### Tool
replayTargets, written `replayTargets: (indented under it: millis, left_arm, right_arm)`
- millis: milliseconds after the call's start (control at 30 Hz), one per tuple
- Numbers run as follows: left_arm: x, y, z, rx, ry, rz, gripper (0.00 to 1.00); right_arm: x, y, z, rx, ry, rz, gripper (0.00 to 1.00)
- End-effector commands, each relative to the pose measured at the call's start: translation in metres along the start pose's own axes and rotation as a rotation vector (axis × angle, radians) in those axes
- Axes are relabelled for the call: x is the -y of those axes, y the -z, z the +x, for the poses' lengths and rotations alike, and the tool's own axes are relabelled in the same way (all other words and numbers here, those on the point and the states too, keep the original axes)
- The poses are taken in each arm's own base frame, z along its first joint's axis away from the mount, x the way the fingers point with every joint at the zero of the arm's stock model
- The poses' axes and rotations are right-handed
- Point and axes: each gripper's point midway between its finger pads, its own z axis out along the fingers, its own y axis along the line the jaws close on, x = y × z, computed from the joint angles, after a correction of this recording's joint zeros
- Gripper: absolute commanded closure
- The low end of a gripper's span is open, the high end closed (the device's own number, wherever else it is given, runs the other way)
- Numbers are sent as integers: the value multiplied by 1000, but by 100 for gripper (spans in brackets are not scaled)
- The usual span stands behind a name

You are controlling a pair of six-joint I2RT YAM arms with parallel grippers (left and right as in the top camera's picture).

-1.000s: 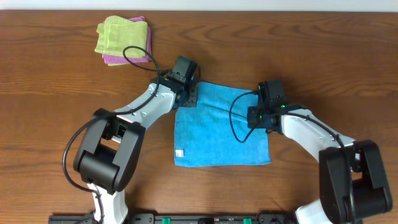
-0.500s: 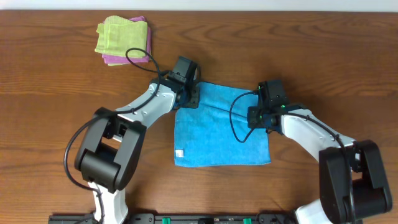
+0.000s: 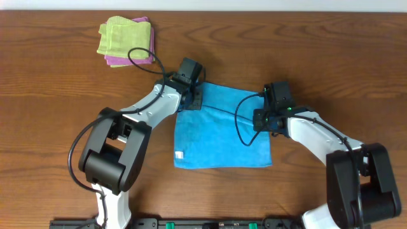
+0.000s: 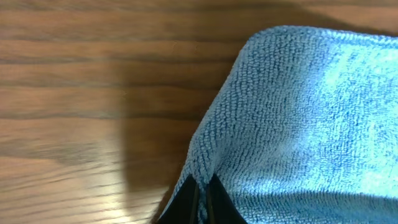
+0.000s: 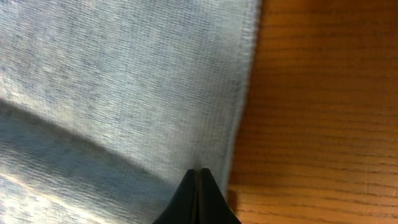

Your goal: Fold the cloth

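On the brown wooden counter (image 3: 57, 95), between the two arms: the sky-blue cloth (image 3: 222, 137), spread nearly flat, with a white tag (image 3: 180, 154) near its front left corner. At its far left corner, the left gripper (image 4: 200, 185), closed tight on a small raised pinch of the terry edge. At its right edge, the right gripper (image 5: 198, 175), tips pressed together, touching the cloth just inside the hem; cannot tell whether any fabric is caught. Far back on the left, well apart: a light green folded cloth (image 3: 121, 35) stacked on a pink folded cloth (image 3: 121, 62).
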Motion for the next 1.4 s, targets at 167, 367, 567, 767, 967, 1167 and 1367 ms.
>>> replayTargets:
  millis: [167,367,567,767,967,1167,1367]
  left_arm:
    - [-10,18,-19,49,-34,-73,94]
    - [-9,18,-17,41,-35,-72,94]
    - [-9,18,-17,41,-36,-71,94]
    - [-7,18,-18,47,-36,-61,94]
    - [-7,18,-18,47,-36,-61,94]
    - [-6,17,-18,46,-35,-53,94]
    - [-5,17,-18,44,-36,-46,94]
  right_arm:
    - [2,1,8,-5,9,20,98]
    - [3,0,11,-11,9,21,98]
    - [-3,9,-9,47,71,5,99]
    - [-26,17,-42,161,170,-84,99]
    - [-45,10,-52,204,215,-176,99]
    - [-42,-22,-47,172,234,-166,99]
    - [-39,-33,-44,151,230,-155,99]
